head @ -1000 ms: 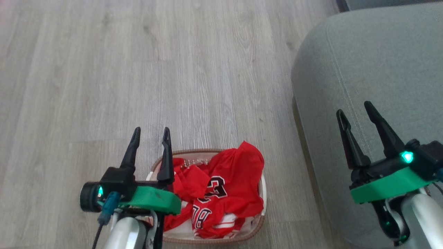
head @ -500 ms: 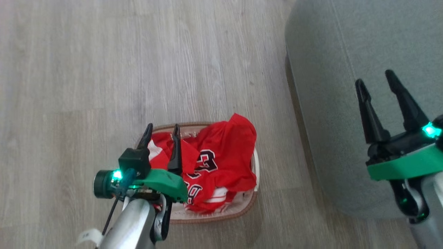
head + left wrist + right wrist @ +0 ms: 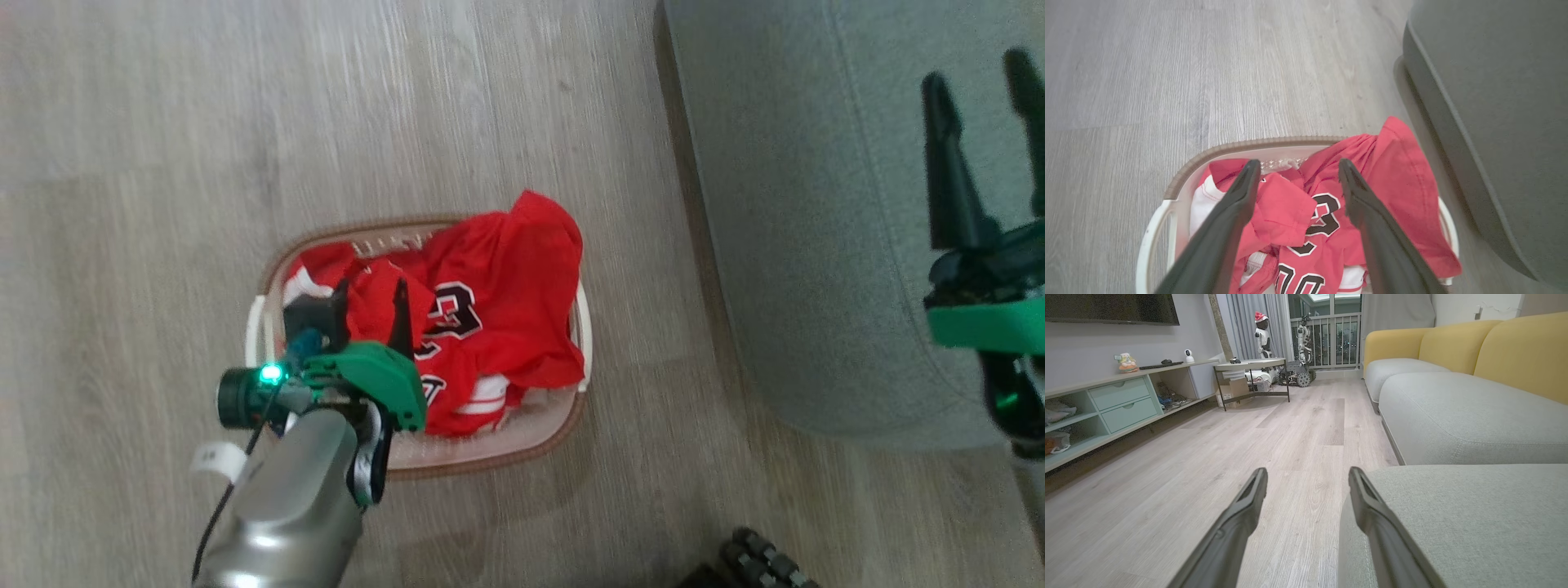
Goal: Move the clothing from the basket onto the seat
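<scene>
Red clothing (image 3: 498, 302) (image 3: 1392, 175) with black-and-white numerals is heaped in the cream basket (image 3: 269, 282) (image 3: 1180, 183) on the floor. My left gripper (image 3: 371, 290) (image 3: 1298, 167) hangs open well above the heap's left part, fingers slanting forward and down, nothing between them. The grey-green seat (image 3: 800, 204) (image 3: 1494, 102) (image 3: 1453, 514) lies to the basket's right. My right gripper (image 3: 980, 73) (image 3: 1308, 473) is open over the seat's front corner, holding nothing.
Pale wood floor (image 3: 163, 163) surrounds the basket. A dark wheeled part (image 3: 759, 563) shows at the bottom edge. Further sofa cushions with yellow backs (image 3: 1453, 347), a low cabinet (image 3: 1106, 404) and a small table (image 3: 1253, 375) stand farther off.
The head camera has tilted, so basket and seat sit higher in the picture. My left gripper has dropped from the basket's left rim to over the clothing. Both grippers stay open.
</scene>
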You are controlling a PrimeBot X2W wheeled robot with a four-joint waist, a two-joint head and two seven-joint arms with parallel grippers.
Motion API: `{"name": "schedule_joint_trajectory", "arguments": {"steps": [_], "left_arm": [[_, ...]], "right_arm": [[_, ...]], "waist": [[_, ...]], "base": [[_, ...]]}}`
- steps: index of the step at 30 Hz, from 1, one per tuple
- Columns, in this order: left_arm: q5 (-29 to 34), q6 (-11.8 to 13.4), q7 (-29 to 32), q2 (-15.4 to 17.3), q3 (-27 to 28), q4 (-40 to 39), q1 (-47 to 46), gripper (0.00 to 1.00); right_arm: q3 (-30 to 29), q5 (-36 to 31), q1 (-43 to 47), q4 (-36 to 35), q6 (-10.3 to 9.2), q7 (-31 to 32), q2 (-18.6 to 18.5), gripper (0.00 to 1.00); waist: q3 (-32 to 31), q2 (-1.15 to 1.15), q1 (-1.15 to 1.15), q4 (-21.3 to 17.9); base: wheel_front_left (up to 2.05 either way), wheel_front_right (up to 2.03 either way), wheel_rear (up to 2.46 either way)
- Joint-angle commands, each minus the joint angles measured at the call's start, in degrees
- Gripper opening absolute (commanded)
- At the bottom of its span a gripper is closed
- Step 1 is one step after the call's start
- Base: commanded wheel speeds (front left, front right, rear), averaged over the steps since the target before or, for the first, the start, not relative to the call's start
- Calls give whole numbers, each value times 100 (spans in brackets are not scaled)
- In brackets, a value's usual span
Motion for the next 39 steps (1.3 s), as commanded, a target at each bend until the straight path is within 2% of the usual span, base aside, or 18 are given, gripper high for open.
{"name": "schedule_joint_trajectory", "arguments": {"steps": [1, 11, 19, 25, 27, 29, 33, 35, 39], "left_arm": [[-82, 38, -71, 60, 63, 66, -183, 100], [-540, -36, -71, 60, -391, 1601, -1177, 100], [-894, 45, -30, 60, -607, 2253, -1819, 100], [-1079, 260, 185, 60, -784, 2698, -2274, 100], [-1104, 216, 257, 60, -834, 2786, -2399, 100], [-1159, 115, 589, 60, -906, 2908, -2518, 100], [-1292, 201, 1347, 60, -949, 3015, -2540, 100], [-1310, 158, 1661, 60, -1017, 3036, -2536, 100], [-1330, 114, 1824, 60, -1088, 3049, -2571, 100]], "right_arm": [[2, 55, -71, -220, -1, -37, -179, 100], [-30, 198, -538, -367, -1, -37, -196, 100], [-69, 263, -790, -418, -1, -37, -202, 100], [-49, 291, -918, -448, -1, -37, -159, 100], [-53, 301, -954, -444, -1, -37, -139, 100], [-63, 306, -983, -422, -1, -37, -110, 100], [-55, 301, -1018, -395, -1, -37, -82, 100], [-42, 303, -1037, -394, -1, -37, -75, 100], [-33, 305, -1056, -406, -1, -37, -87, 100]], "waist": [[396, 0, -1, -136], [1333, 0, -1, -425], [1950, 0, -1, -590], [2342, 0, -1, -718], [2454, 0, -1, -760], [2570, 0, -1, -802], [2635, 0, -1, -824], [2656, 0, -1, -829], [2679, 0, -1, -815]], "base": [[0, 0, 0], [0, 0, 0], [0, 0, 0], [0, 0, 0], [0, 0, 0], [0, 0, 0], [0, 0, 0], [0, 0, 0], [0, 0, 0]]}}
